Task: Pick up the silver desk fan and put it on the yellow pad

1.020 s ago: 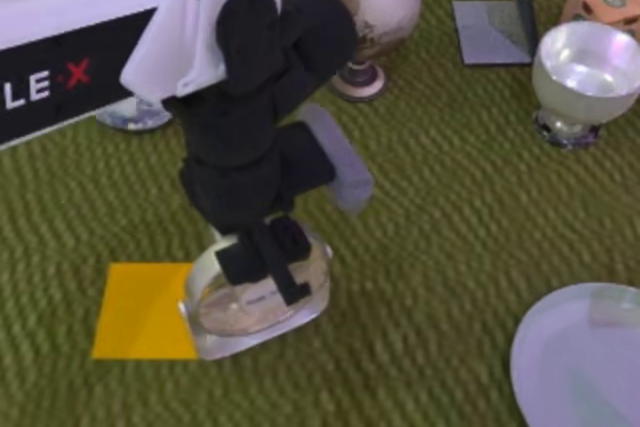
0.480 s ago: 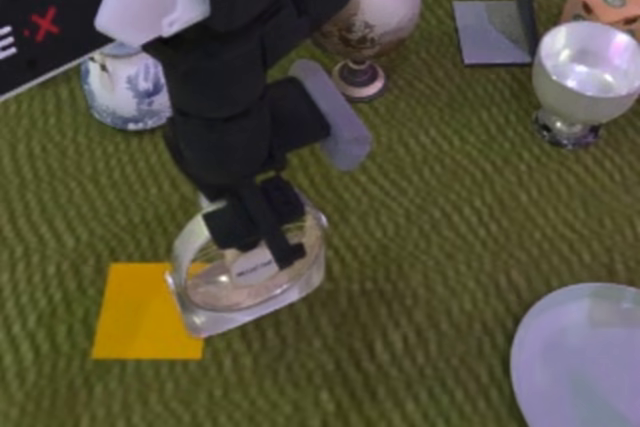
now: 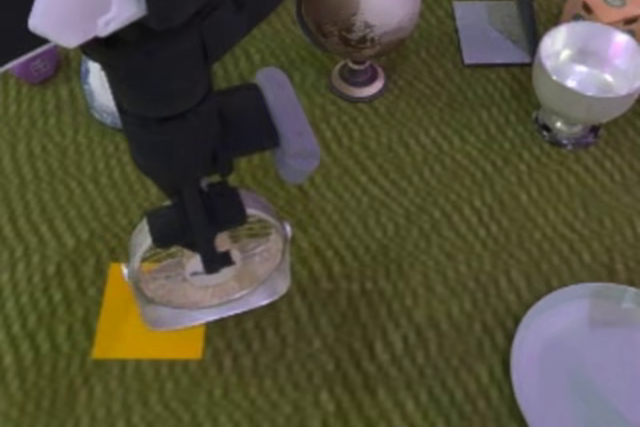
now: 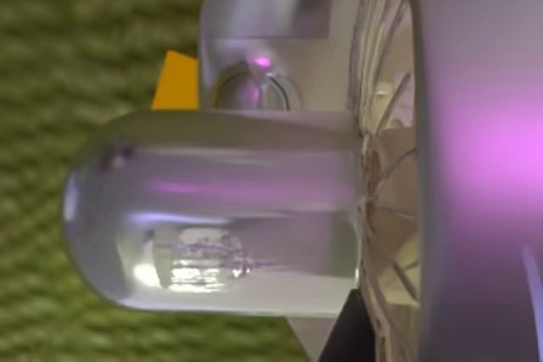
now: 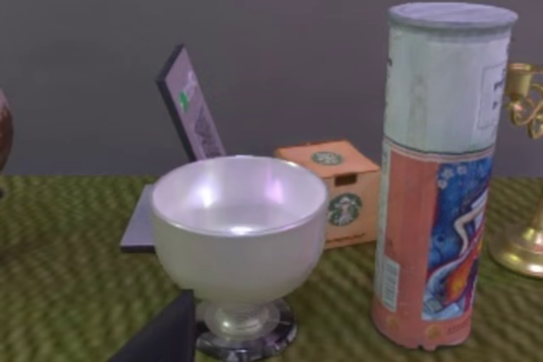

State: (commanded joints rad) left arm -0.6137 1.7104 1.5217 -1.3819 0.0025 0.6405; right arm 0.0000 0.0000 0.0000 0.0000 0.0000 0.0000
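The silver desk fan hangs grille-up in my left gripper, which is shut on its frame from above. In the top view the fan covers the right part of the yellow pad; whether they touch I cannot tell. The left wrist view is filled by the fan's grille and its shiny rear housing, with a corner of the yellow pad behind. My right arm is out of the top view; one dark finger stands wide of the middle by the bowl's foot, so that gripper is open.
Along the back stand a globe, a grey square plate with a pole, an orange box and a pearly bowl. A pale plate lies front right. A blue-white vase stands behind my left arm.
My left gripper has carried the fan leftward; the fan now overlaps the yellow pad's right part. The vase behind the arm is now mostly hidden.
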